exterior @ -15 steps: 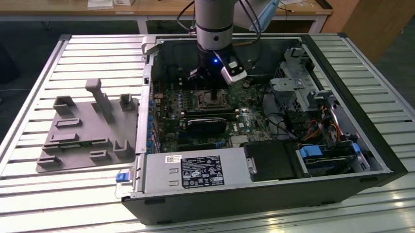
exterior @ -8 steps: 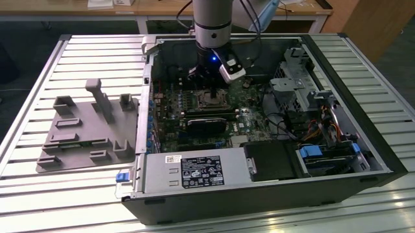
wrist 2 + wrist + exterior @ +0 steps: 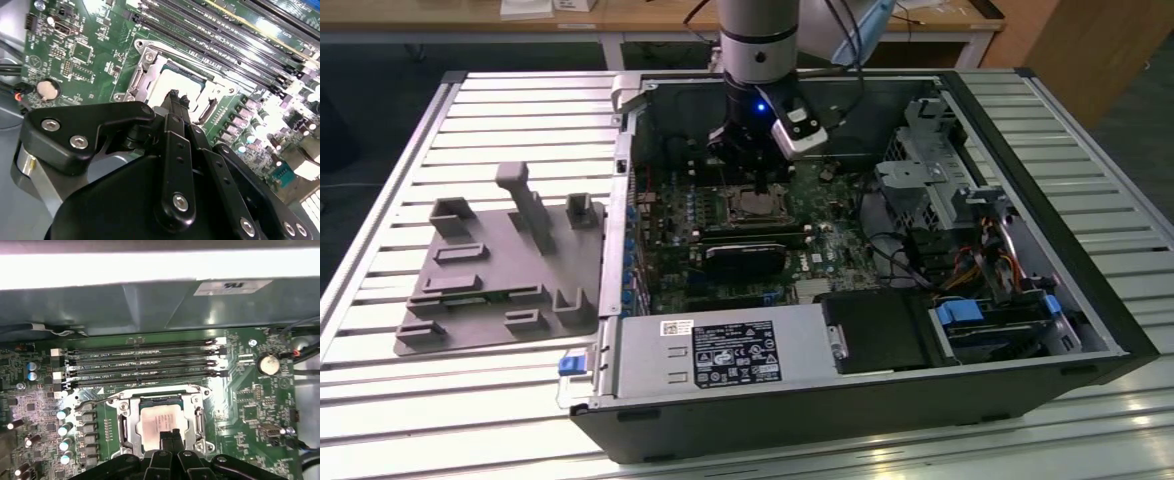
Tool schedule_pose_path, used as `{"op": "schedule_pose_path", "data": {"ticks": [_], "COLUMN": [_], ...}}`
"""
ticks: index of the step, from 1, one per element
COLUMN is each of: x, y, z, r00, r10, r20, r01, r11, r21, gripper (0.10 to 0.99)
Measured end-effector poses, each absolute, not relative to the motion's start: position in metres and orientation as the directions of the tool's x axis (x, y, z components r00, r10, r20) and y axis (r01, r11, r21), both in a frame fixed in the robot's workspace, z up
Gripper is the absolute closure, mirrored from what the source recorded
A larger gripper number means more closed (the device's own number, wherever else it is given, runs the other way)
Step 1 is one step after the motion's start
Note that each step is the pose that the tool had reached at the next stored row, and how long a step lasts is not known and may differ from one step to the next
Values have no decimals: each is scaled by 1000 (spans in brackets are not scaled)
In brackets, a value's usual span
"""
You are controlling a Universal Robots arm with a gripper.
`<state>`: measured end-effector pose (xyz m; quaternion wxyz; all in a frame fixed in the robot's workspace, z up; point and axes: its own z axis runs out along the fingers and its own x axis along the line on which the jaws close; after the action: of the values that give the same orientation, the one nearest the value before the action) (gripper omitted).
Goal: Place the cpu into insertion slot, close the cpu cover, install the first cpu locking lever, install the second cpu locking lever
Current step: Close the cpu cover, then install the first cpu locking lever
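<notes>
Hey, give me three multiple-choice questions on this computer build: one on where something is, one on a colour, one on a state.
1. Where is the cpu? A on the table; B in the insertion slot; C on the power supply.
2. The circuit board is: A red; B green; C blue.
3. The computer case is: A open; B closed; C upside down.
Answers: B, the silver chip sits inside the slot's metal frame; B, green shows all around the slot; A, its insides are exposed.

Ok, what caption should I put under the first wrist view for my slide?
The gripper hovers above the cpu seated in the insertion slot, cpu cover flat around it.
</notes>
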<state>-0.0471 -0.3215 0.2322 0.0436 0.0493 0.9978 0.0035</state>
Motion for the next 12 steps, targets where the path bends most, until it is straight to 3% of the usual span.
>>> {"op": "schedule_pose_path", "data": {"ticks": [12], "x": [-47], "y": [-321], "z": [243], "r00": [-989], "r10": [116], "r20": [-91], "r01": [116], "r11": [993], "r21": [12], "gripper": [984]}}
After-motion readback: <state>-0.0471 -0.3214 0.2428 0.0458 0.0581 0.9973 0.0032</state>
